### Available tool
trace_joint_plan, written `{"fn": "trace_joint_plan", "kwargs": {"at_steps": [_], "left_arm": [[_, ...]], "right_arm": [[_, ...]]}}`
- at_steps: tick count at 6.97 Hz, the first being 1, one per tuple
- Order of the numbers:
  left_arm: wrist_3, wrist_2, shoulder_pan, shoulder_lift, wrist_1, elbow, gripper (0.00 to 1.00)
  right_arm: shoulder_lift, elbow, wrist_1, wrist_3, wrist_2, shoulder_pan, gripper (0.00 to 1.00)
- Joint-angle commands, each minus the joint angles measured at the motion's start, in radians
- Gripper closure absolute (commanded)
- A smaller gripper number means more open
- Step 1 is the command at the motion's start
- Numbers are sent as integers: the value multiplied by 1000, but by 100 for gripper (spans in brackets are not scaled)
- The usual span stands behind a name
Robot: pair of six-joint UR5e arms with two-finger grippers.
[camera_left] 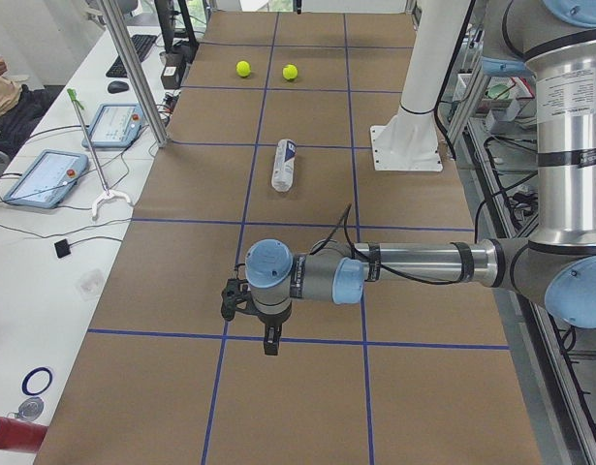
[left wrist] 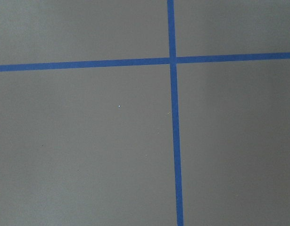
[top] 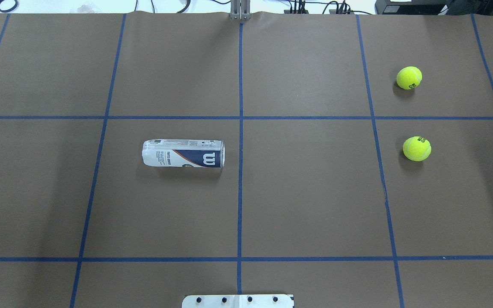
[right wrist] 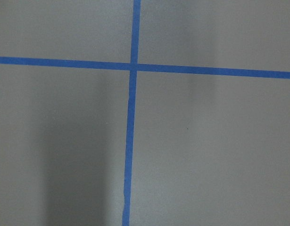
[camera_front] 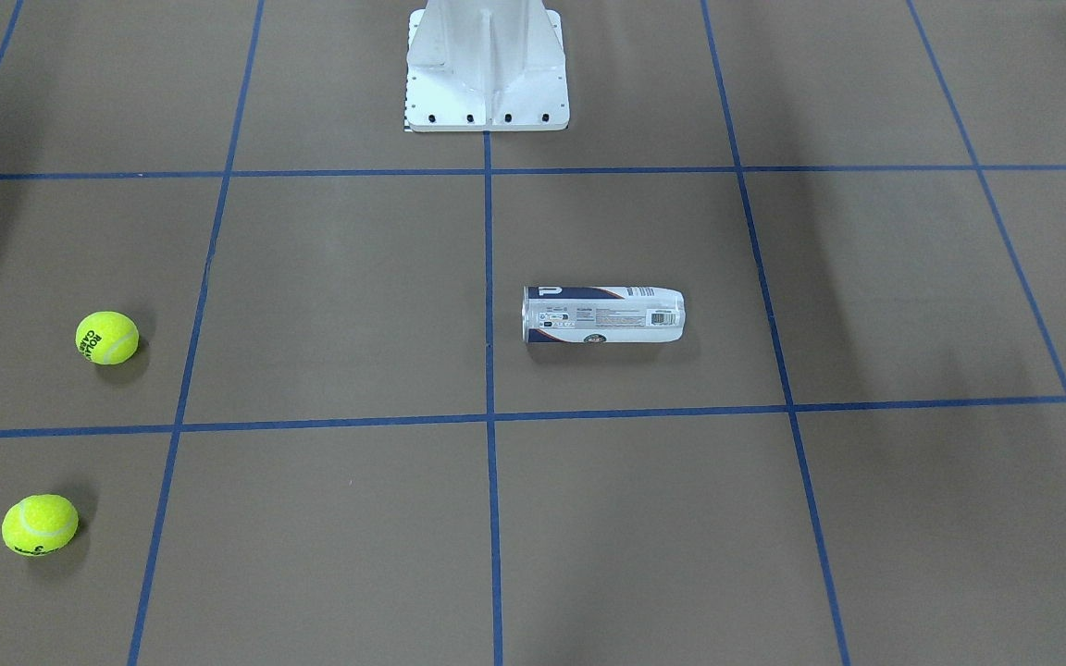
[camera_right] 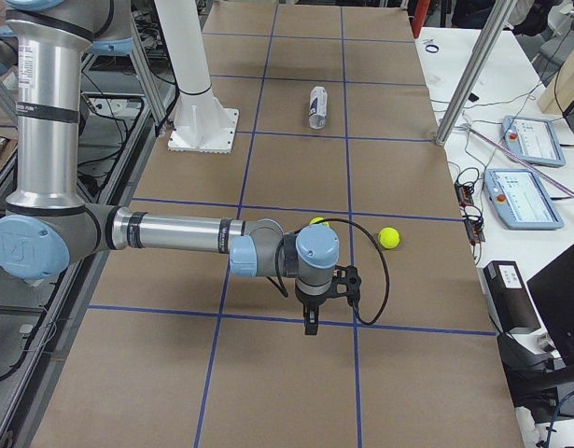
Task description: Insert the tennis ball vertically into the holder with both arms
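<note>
The holder (top: 183,153), a clear can with a white and navy label, lies on its side on the brown table, left of the centre line; it also shows in the front view (camera_front: 602,315). Two yellow tennis balls lie on the robot's right side: one nearer the robot (top: 417,148), one farther (top: 409,77). The left gripper (camera_left: 268,344) hangs over the table's left end, far from the can. The right gripper (camera_right: 311,325) hangs near the table's right end, short of the balls. I cannot tell if either is open or shut. Both wrist views show only table and tape.
The white pedestal base (camera_front: 487,92) stands at the robot's edge of the table. Blue tape lines (top: 240,128) mark a grid on the brown cover. Tablets and cables lie on the white side bench (camera_left: 46,179), and metal posts (camera_right: 469,84) stand at the table's far side.
</note>
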Motion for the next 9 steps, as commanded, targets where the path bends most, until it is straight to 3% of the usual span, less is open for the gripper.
{"fn": "trace_joint_plan", "kwargs": {"at_steps": [1, 5, 9], "left_arm": [[-1, -1, 0, 0, 1, -2, 0], [-7, -2, 0, -11, -14, -9, 0], [-13, -2, 5, -142, -57, -5, 0]], "right_arm": [[3, 9, 0, 0, -2, 1, 0], [51, -2, 0, 19, -5, 0, 1], [52, 3, 0, -9, 2, 0, 0]]}}
